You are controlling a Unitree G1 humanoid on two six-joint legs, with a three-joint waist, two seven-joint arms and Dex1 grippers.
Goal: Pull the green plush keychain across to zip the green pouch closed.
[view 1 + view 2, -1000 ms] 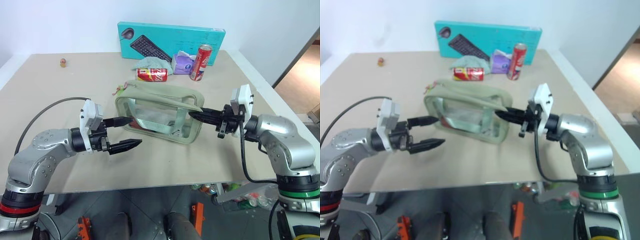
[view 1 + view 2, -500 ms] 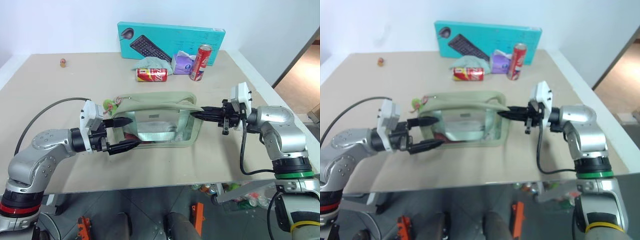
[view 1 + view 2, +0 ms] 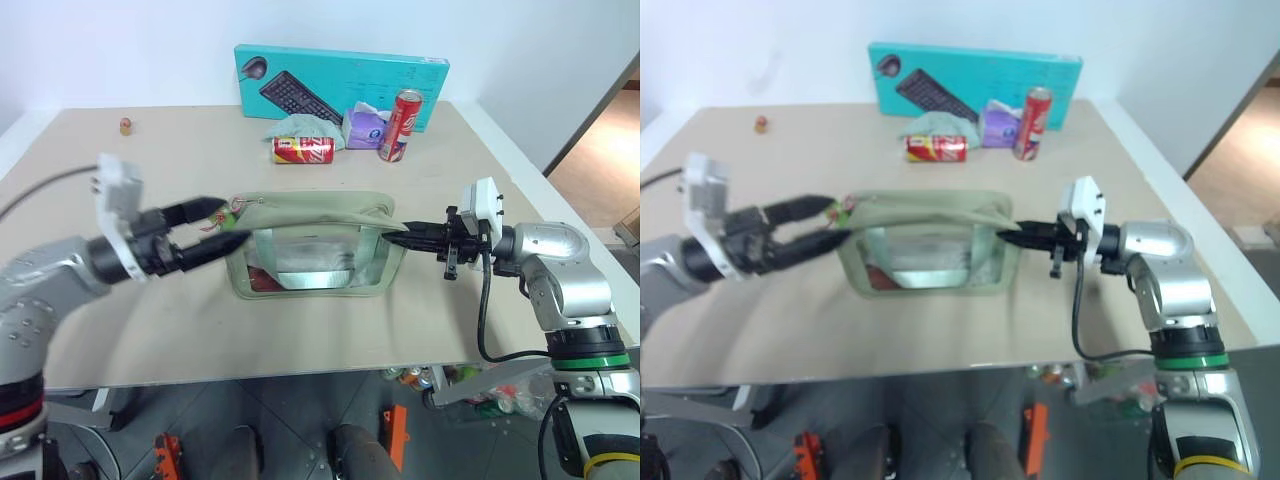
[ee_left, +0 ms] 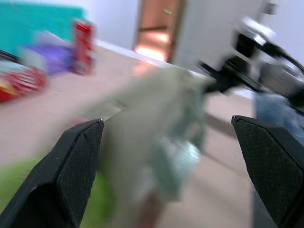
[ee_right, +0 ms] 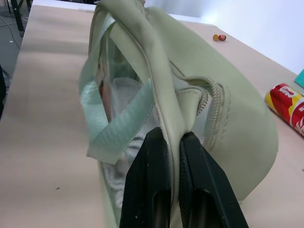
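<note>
The green pouch [image 3: 315, 250] stands upright mid-table, its clear window facing me and its top edge stretched level. My right gripper [image 3: 398, 233] is shut on the fabric at the pouch's right end; in the right wrist view both fingertips [image 5: 153, 156] pinch that seam of the pouch [image 5: 223, 118]. My left gripper [image 3: 232, 221] is open at the pouch's top left corner. The green plush keychain [image 3: 214, 213], a small lime tuft with red bits, lies mostly behind the tip of its left finger; whether the finger touches it I cannot tell. The left wrist view is blurred, with the pouch [image 4: 156, 118] ahead.
At the table's back stand a teal keyboard box [image 3: 340, 85], an upright red can [image 3: 402, 125], a lying red can [image 3: 303, 149], a purple tissue pack [image 3: 365, 125] and a pale green rag [image 3: 300, 125]. A small object [image 3: 126, 126] sits far left.
My left gripper has risen and drawn back leftward, from low beside the pouch up to the keychain's height. The pouch has gone from tilted to upright and stretched. The right gripper keeps its grip.
</note>
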